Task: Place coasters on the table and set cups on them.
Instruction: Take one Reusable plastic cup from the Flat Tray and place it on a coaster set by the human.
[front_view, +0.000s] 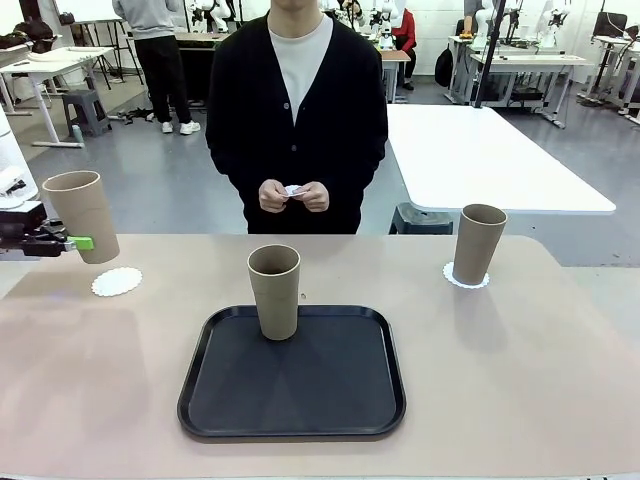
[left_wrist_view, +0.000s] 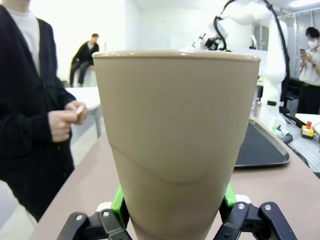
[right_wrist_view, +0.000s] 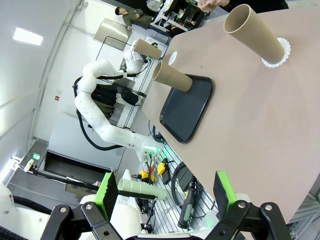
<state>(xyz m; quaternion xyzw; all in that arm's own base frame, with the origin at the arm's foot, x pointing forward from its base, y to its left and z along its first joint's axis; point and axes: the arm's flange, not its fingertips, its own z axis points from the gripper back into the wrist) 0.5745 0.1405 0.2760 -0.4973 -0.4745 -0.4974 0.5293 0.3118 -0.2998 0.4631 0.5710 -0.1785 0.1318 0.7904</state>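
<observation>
Tan table (front_view: 560, 340) bearing a black tray (front_view: 300, 420) on which one cup (front_view: 274, 290) stands; a second cup (front_view: 478, 243) stands on the right coaster (front_view: 466, 280). The left gripper (front_view: 82, 243) is clamped around a third cup (front_view: 82, 215), lifted near the bare left coaster (front_view: 117, 281). The right gripper (right_wrist_view: 165, 192) is spread wide and empty.

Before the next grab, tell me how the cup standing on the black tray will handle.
The cup on the tray is tall, with a base narrower than its rim, so a push up high would likely tip it. Its rim looks thin, so it is probably light. Its matte wall should grip well.
</observation>
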